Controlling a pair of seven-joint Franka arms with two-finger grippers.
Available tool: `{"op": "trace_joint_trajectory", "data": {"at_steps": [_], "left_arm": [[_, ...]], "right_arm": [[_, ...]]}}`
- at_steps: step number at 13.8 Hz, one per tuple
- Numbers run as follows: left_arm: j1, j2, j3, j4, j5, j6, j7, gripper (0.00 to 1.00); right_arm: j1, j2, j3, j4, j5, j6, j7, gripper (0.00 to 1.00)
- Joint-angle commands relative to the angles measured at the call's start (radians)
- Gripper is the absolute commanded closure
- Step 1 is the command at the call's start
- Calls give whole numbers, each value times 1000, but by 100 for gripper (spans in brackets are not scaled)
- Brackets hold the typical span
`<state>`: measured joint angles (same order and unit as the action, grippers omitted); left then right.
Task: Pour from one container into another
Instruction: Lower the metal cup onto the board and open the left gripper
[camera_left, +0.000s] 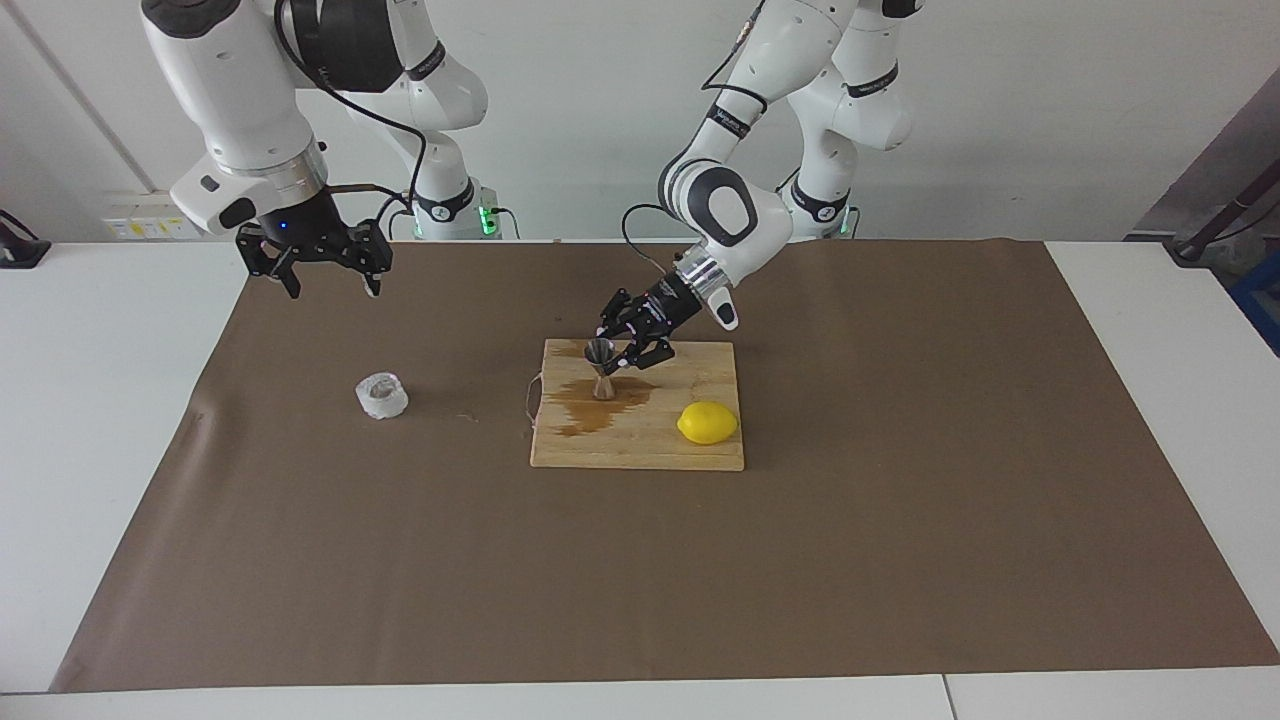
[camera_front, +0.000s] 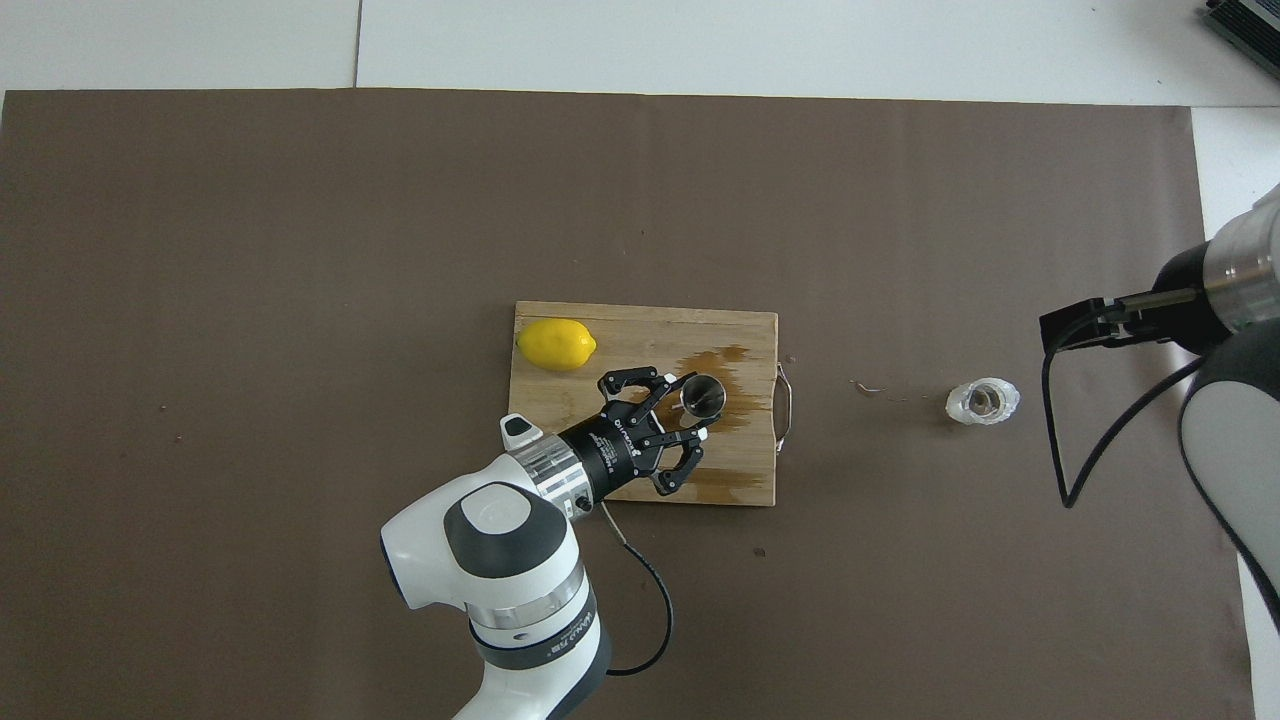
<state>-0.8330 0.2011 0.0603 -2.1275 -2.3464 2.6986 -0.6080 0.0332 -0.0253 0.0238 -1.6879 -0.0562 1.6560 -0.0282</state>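
Observation:
The steel jigger (camera_left: 601, 368) (camera_front: 703, 396) stands upright on the wooden board (camera_left: 640, 445) (camera_front: 640, 325), in a brown puddle. My left gripper (camera_left: 614, 360) (camera_front: 686, 407) reaches in low from the robots' side and is shut on the jigger, one finger on each side of its upper cup. The squat whitish cup (camera_left: 381, 395) (camera_front: 983, 402) sits alone on the brown paper toward the right arm's end. My right gripper (camera_left: 318, 270) hangs open and empty in the air over the paper, apart from the cup.
A yellow lemon (camera_left: 707, 423) (camera_front: 556, 343) lies on the board's corner toward the left arm's end. Spilled brown liquid (camera_left: 590, 408) (camera_front: 722, 362) wets the board around the jigger. A few drops (camera_front: 870, 386) mark the paper between board and cup.

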Motion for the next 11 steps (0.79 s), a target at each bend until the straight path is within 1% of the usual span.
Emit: {"op": "trace_joint_trajectory", "data": {"at_steps": [1, 3, 4, 6, 7, 8, 10, 11], "left_arm": [[-3, 3, 6, -5, -37, 0, 27, 72], [-3, 3, 3, -5, -37, 0, 28, 34], [-3, 4, 3, -6, -37, 0, 27, 31], [-1, 6, 3, -6, -37, -2, 27, 9], [-1, 6, 3, -6, -37, -2, 27, 2], [0, 5, 3, -5, -34, -3, 25, 0], [6, -12, 1, 1, -22, -2, 16, 0], [8, -34, 3, 4, -19, 6, 10, 0]], "right_arm": [[-7, -42, 2, -65, 27, 45, -67, 0], [-7, -44, 2, -67, 27, 47, -82, 0], [-7, -44, 2, -67, 27, 47, -82, 0], [-7, -44, 2, -67, 27, 47, -82, 0], [-7, -44, 2, -67, 27, 47, -82, 0], [-7, -44, 2, -67, 27, 47, -84, 0], [-7, -44, 2, -67, 27, 47, -87, 0], [-6, -44, 2, -67, 27, 47, -93, 0]]}}
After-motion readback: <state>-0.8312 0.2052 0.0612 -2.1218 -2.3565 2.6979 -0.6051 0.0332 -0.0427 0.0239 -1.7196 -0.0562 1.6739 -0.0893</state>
